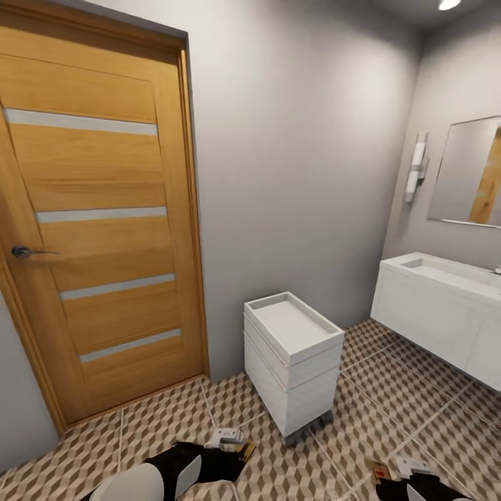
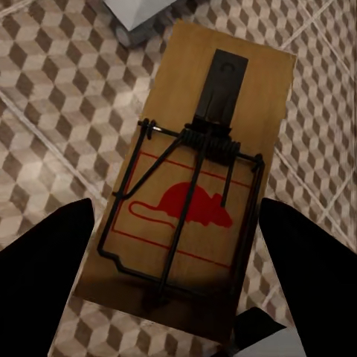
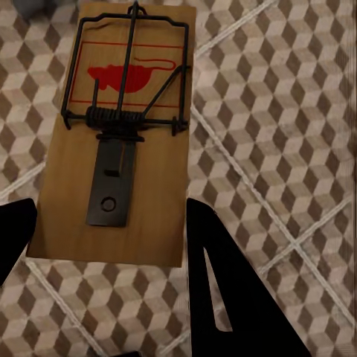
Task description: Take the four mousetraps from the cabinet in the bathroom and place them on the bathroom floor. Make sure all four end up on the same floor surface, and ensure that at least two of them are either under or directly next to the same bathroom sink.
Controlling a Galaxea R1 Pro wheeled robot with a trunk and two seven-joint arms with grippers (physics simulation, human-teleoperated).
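My left gripper [image 2: 178,223] is shut on a mousetrap [image 2: 201,186], a tan board with dark wire and a red mouse mark, held above the cube-patterned bathroom floor [image 2: 52,111]. The right gripper [image 3: 111,216] is shut on a second mousetrap [image 3: 119,134] over the same tiles. In the head view both grippers sit low at the front, the left gripper [image 1: 233,445] and the right gripper [image 1: 400,470], each with a tan board edge showing. The white sink [image 1: 452,275] hangs on the right wall. The cabinet is in view.
A wooden door [image 1: 97,223] stands closed at the left. A small white drawer unit on casters [image 1: 292,355] stands against the grey wall between my arms. A mirror [image 1: 473,174] and a wall lamp [image 1: 416,167] hang above the sink. Open floor [image 1: 390,403] lies before the sink.
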